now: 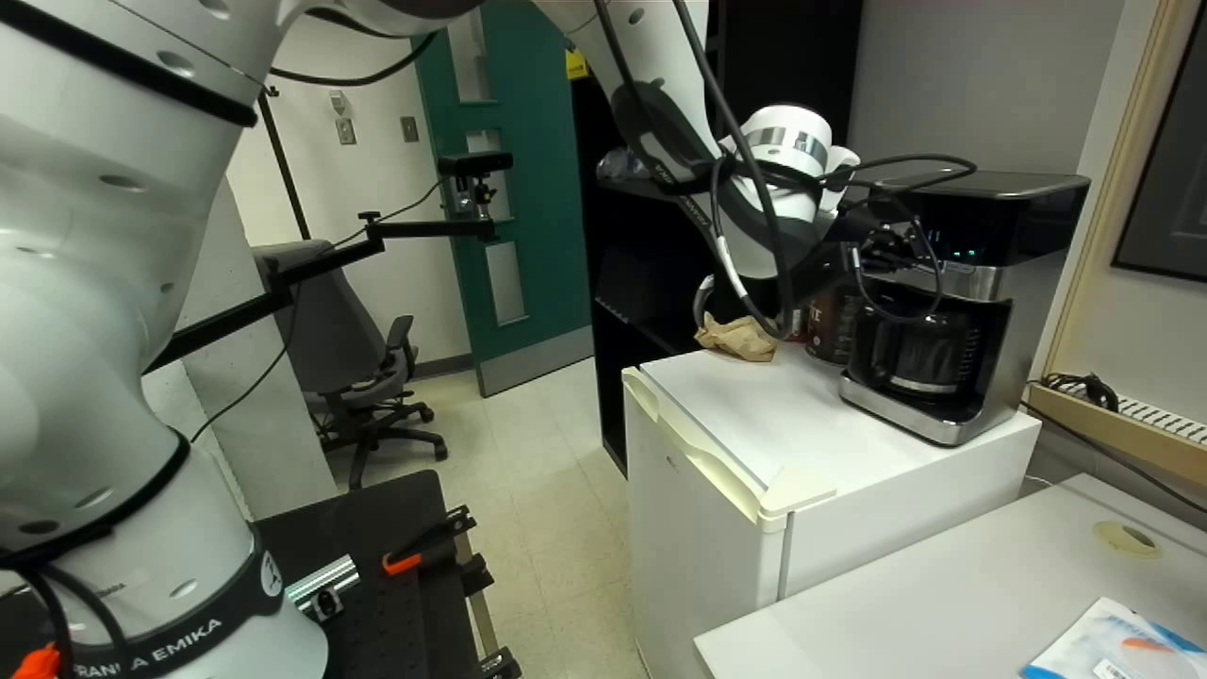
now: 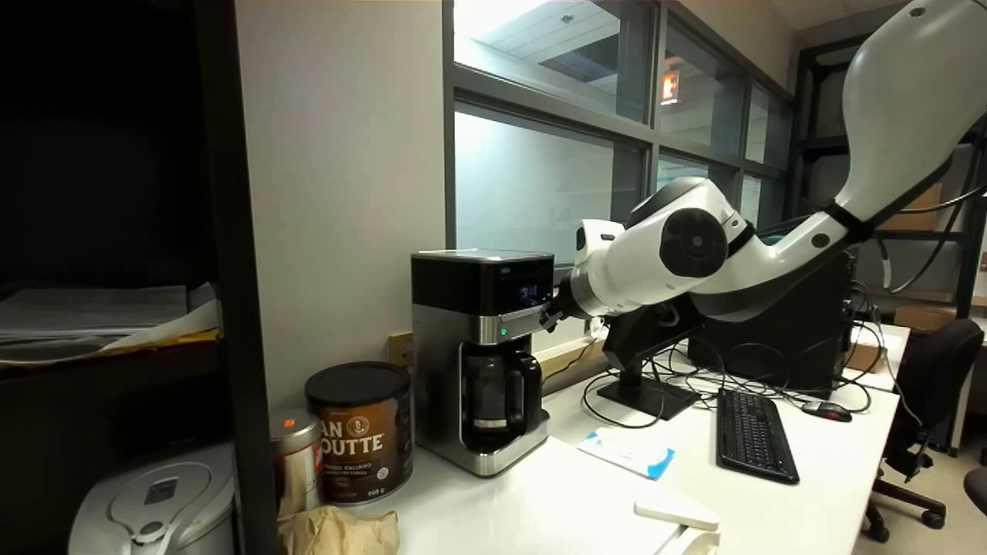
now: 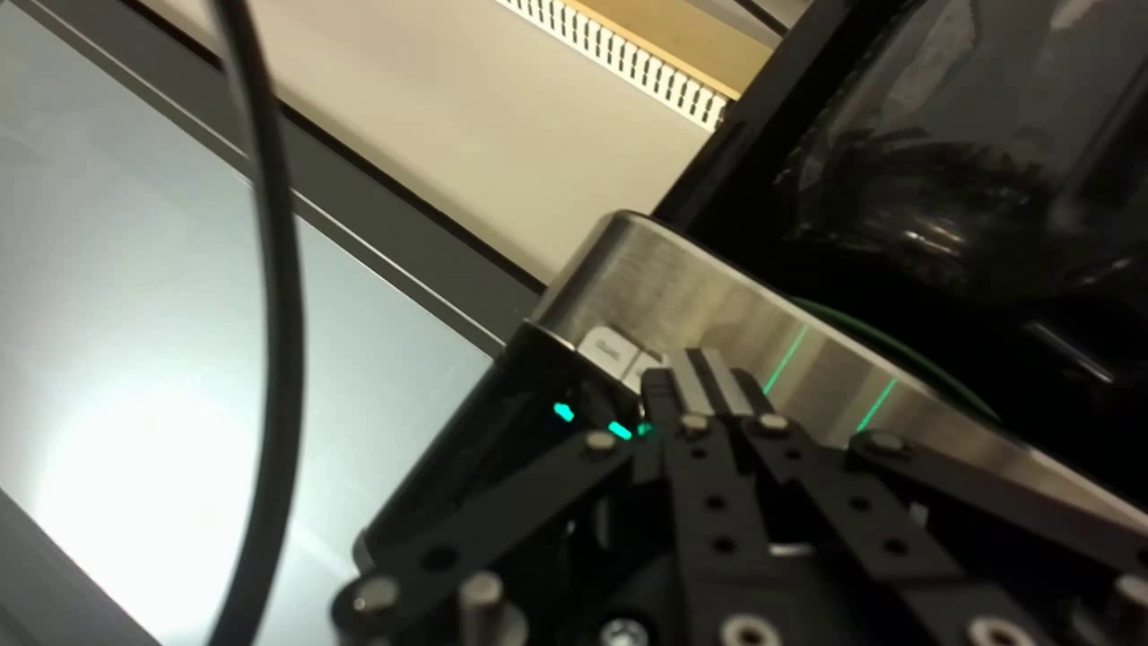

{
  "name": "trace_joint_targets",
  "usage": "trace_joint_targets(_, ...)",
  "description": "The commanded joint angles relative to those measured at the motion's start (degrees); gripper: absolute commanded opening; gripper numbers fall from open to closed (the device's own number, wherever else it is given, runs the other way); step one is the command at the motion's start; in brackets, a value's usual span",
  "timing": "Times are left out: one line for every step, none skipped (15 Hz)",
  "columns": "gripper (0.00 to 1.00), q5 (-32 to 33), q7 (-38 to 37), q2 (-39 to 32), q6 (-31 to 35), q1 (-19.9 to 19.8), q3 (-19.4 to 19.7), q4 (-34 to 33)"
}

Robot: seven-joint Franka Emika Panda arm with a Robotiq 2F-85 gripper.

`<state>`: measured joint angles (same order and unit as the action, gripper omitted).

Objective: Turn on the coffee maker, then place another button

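1. The arm [image 2: 786, 258] comes down from the upper right in an exterior view, bends, and reaches nearly level toward the front of the coffee maker [image 2: 443, 370].
2. In the wrist view the fingers [image 3: 689, 388] are pressed together, side by side, their tips over the silver band [image 3: 655, 287]; whether they touch it, I cannot tell.
3. The coffee maker stands upright on the white fridge [image 1: 698, 528], just beside a coffee tin [image 2: 355, 439].
4. It is boxy, black above and silver-grey at the side, with a dark carafe [image 2: 490, 389] seated below the band. Green lights [image 1: 964, 253] glow on its front.
5. Only the wrist view shows a button [image 3: 607, 352] clearly, with a second button [image 3: 644, 366] partly behind the fingertips; the lettering is too blurred to read.
6. A keyboard [image 2: 754, 435] and mouse [image 2: 826, 411] on the tabletop [image 2: 833, 466] show in a single exterior view; so does a teal door [image 1: 547, 189], in an exterior view.
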<state>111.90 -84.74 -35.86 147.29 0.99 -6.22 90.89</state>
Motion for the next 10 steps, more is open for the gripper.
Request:
trace_joint_targets(0.00,2.7,-4.8,6.0,2.5,0.8,-1.6,8.7)
trace_joint_targets(0.00,2.4,-5.4,7.1,3.2,0.8,-2.3,10.6)
trace_joint_targets(0.00,2.1,-5.7,8.4,3.8,0.8,-2.9,12.5)
trace_joint_targets(0.00,1.8,-5.9,9.5,4.4,0.9,-3.4,14.5)
trace_joint_targets(0.00,1.1,-5.8,10.6,4.8,0.9,-3.8,16.2)
trace_joint_targets(0.00,1.1,-6.0,11.6,5.5,0.8,-4.2,17.7)
trace_joint_targets(0.00,0.5,-5.6,12.6,6.1,0.7,-4.6,19.3)
trace_joint_targets(0.00,1.1,-6.1,13.6,7.1,0.5,-4.9,20.7)
trace_joint_targets(0.00,1.4,-6.4,14.6,7.8,0.4,-5.0,21.8)
trace_joint_targets(0.00,1.8,-6.7,15.4,8.7,0.2,-5.1,22.8)
